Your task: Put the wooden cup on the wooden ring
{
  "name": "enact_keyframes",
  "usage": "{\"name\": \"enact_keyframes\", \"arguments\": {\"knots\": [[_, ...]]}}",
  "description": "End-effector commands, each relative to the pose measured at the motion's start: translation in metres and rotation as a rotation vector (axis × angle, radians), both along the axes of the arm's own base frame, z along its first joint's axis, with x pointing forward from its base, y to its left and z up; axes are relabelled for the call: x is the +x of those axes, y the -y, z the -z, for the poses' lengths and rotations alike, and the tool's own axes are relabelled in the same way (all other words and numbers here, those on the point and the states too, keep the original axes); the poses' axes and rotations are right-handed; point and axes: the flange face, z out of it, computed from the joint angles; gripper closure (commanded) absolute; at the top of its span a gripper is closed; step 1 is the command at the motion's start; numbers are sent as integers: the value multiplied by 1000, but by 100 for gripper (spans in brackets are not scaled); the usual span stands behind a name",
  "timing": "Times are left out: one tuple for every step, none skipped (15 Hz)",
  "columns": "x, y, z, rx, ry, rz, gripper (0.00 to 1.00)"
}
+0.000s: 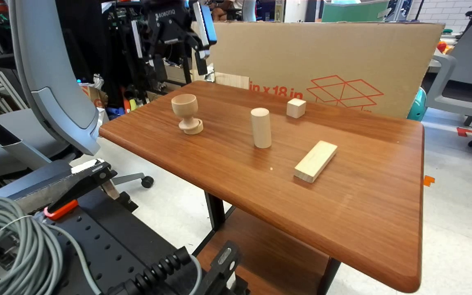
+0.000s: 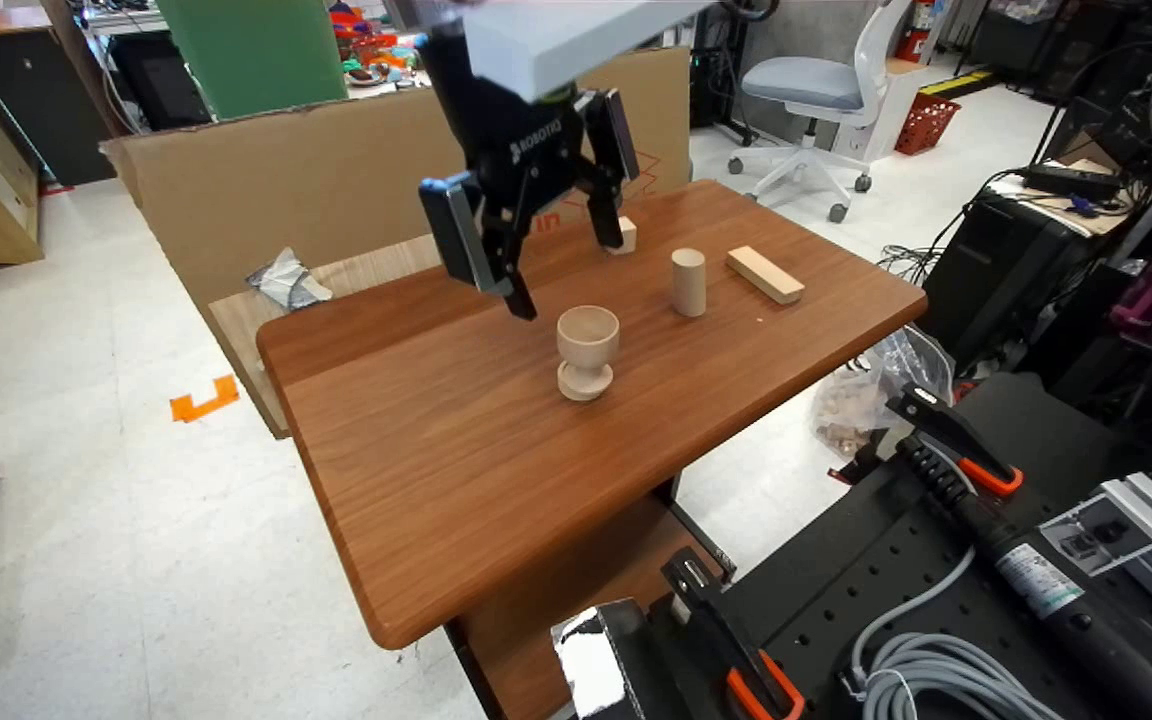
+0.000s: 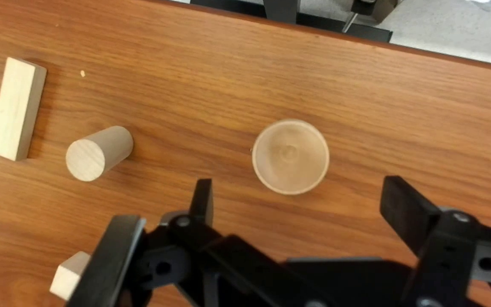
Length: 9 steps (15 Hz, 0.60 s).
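Note:
The wooden cup (image 1: 184,105) stands upright with its foot over the low wooden ring (image 1: 196,128), a little off-centre. In an exterior view the cup (image 2: 588,340) again sits above the ring (image 2: 584,391). The wrist view looks down into the hollow cup (image 3: 290,157), which hides the ring there. My gripper (image 3: 298,189) is open and empty, its fingers wide apart. In both exterior views the gripper (image 1: 180,69) is raised above the table, apart from the cup, and it also shows high on the cup's far side (image 2: 566,270).
A taller wooden cylinder (image 1: 261,129), a small wooden cube (image 1: 296,108) and a flat wooden block (image 1: 316,161) lie on the brown table (image 1: 367,229). A large cardboard sheet (image 1: 268,53) stands along the table's far edge. A grey chair (image 1: 55,82) is beside the table.

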Motion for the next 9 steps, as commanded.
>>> {"name": "enact_keyframes", "arguments": {"knots": [[-9,27,-63,82,53,84,0],[-7,37,-77,102,71,123,0],[-6,48,-89,111,91,151,0],[-7,60,-101,110,99,186,0],[4,40,-80,92,104,142,0],[5,48,-89,95,117,154,0],[5,50,-90,95,119,156,0],[4,47,-87,94,113,153,0],[3,43,-83,94,105,146,0]]}}
